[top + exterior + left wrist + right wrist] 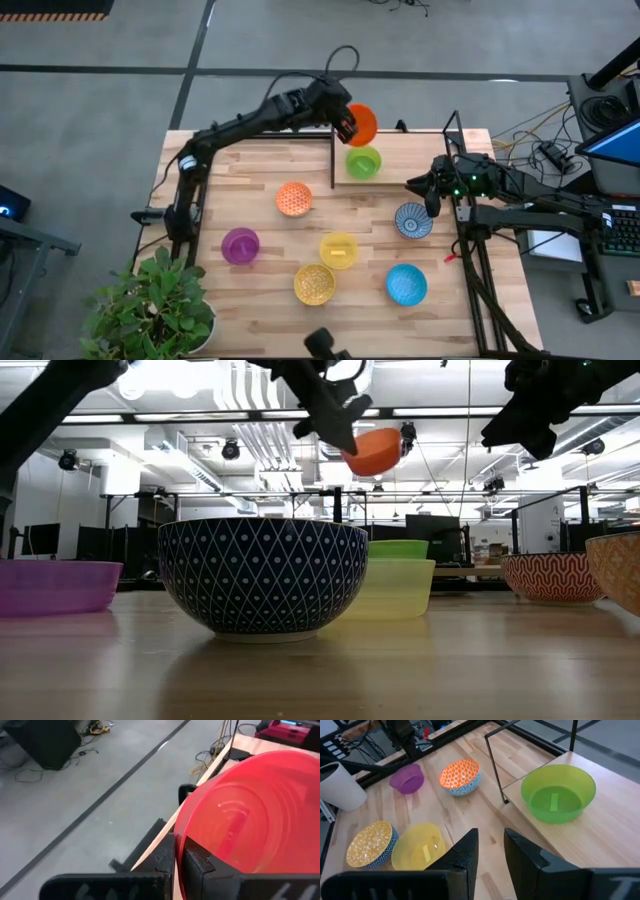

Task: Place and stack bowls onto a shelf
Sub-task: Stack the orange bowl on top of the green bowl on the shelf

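Light-wood tabletop (260, 215) is carrying six loose bowls: orange patterned bowl (294, 198), purple bowl (240, 245), yellow bowl (339, 250), gold patterned bowl (314, 284), light blue bowl (406, 284), and blue-and-white patterned bowl (413, 220). A green potted plant (150, 310) is sitting at the near left corner. Grey floor is surrounding the table; cables and equipment are lying to the right. In the low view, ceiling lights and ducts are showing behind.

The shelf (420, 165), a raised board with thin black posts, is standing at the far edge, right of centre. The green bowl (363, 162) is resting on it near its left end.

Left gripper (347, 122) is hanging above the shelf's far left corner, its fingers (197, 865) pinching the rim of the red-orange bowl (362, 123), which is being held tilted in the air just beyond the green bowl.

Right gripper (428, 192) is hovering beside the shelf's near right part, above the blue-and-white patterned bowl, fingers (465, 852) slightly spread and holding nothing.
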Controlling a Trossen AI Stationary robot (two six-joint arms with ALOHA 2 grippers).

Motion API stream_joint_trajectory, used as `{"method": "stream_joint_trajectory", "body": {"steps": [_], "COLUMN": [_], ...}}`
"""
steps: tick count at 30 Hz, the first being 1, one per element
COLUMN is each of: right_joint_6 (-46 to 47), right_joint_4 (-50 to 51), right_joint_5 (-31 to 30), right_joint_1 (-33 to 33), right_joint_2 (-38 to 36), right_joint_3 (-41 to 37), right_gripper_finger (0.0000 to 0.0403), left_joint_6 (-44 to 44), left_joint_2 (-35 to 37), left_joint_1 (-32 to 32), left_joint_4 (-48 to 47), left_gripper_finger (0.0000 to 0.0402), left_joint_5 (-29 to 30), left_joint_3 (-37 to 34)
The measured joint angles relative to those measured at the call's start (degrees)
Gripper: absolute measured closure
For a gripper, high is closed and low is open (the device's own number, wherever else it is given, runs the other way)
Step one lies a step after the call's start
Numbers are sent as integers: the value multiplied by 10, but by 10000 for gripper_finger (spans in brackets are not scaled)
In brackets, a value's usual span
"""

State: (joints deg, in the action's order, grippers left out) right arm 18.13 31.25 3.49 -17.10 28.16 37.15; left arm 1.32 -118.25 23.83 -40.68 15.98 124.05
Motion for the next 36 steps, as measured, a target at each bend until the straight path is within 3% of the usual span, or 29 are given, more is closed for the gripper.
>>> {"method": "stream_joint_trajectory", "body": {"steps": [22, 36], "right_joint_6": [-10, -16], "right_joint_4": [0, 0], "right_joint_5": [0, 0], "right_joint_1": [0, 0], "right_joint_2": [0, 0], "right_joint_3": [0, 0], "right_gripper_finger": [321, 321], "left_joint_6": [44, 42], "left_joint_2": [-98, -98], "left_joint_1": [-34, -34], "left_joint_4": [11, 8], "left_gripper_finger": [401, 402], "left_joint_5": [15, 36], "left_joint_3": [-1, -4]}}
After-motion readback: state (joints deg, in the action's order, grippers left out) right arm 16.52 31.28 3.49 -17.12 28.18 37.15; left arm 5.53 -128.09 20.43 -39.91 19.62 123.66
